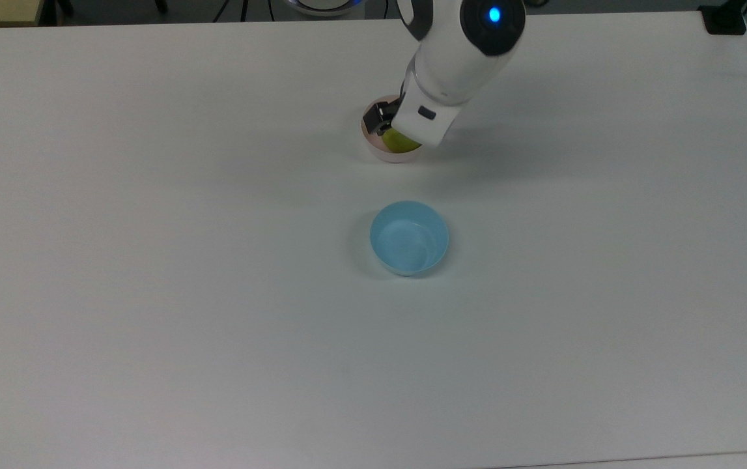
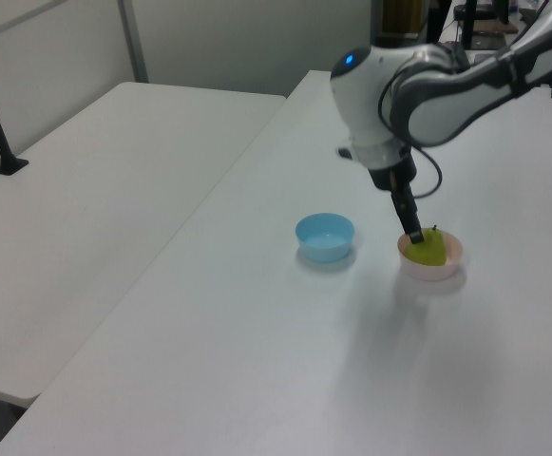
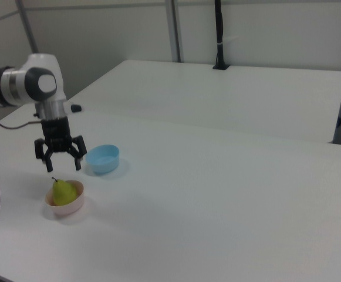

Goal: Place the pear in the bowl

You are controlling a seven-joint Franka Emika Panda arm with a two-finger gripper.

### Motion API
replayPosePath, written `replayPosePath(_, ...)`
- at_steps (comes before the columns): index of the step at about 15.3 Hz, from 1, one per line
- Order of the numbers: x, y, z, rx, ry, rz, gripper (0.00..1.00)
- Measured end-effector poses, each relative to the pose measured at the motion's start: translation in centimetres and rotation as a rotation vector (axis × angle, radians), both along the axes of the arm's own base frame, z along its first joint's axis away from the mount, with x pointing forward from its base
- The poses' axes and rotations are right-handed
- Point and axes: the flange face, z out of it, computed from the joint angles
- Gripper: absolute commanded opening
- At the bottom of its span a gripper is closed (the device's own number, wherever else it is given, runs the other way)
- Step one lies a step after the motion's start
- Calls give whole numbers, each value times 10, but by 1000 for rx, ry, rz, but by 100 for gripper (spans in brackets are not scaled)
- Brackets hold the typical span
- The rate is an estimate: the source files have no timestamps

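Pear (image 3: 64, 192) first: you can see it sitting upright inside the pink bowl (image 3: 71, 207), stem pointing up, its yellow-green body rising above the rim. In the right view your gripper (image 3: 61, 158) hangs just above it with both fingers spread wide and nothing between them; there is a clear gap between the fingertips and the top of the pear, so the two are apart. In the left view the pear (image 2: 428, 251) lies in the bowl (image 2: 444, 269) with one dark finger (image 2: 411, 227) of the gripper (image 2: 414, 233) reaching down beside it, close to its stem; from this angle you cannot tell whether the finger touches the fruit. In the top view the arm's white wrist covers much of the bowl (image 1: 381, 152), and you see a slice of the pear (image 1: 396, 141) below the gripper (image 1: 381, 121) on the side of the bowl nearer the blue bowl (image 1: 409, 238). That blue bowl stands well apart from the pink one on the white worktop (image 1: 152, 260); in the right view it (image 3: 103, 158) sits to the right view's right of the gripper and farther back than the pink bowl. A second white table (image 2: 85, 190) stands beside the worktop on the left view's left.
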Motion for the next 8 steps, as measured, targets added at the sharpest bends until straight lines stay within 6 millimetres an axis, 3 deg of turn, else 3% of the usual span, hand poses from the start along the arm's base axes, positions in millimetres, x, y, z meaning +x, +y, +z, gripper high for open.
replayPosePath(3,15,-41,66,32,-119,-130,100)
replayPosePath(8,24,-162,151,64,-233,-330,100)
